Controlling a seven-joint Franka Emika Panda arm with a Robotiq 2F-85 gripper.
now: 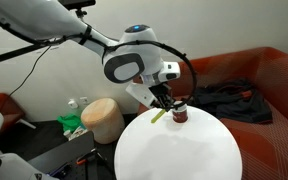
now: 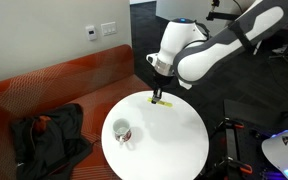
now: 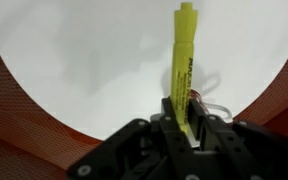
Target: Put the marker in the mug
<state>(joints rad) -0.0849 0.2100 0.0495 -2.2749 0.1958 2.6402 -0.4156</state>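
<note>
My gripper [image 3: 184, 108] is shut on the yellow-green marker [image 3: 181, 55], whose free end sticks out past the fingers over the round white table [image 3: 74, 60]. In both exterior views the gripper [image 1: 165, 100] [image 2: 160, 94] hangs well above the table's edge, with the marker [image 1: 157, 116] [image 2: 163, 102] slanting down toward the tabletop. The small white mug with a red print [image 1: 179, 113] [image 2: 121, 131] stands upright on the table. It looks right next to the gripper in an exterior view [image 1: 179, 113] and a short way off in the other exterior view [image 2: 121, 131].
A tan cylindrical stool [image 1: 102, 118] stands beside the table [image 1: 179, 150]. A red sofa [image 2: 54, 85] carries a heap of dark clothing [image 2: 46, 135]. Green and white items [image 1: 72, 123] lie on a dark surface near the stool.
</note>
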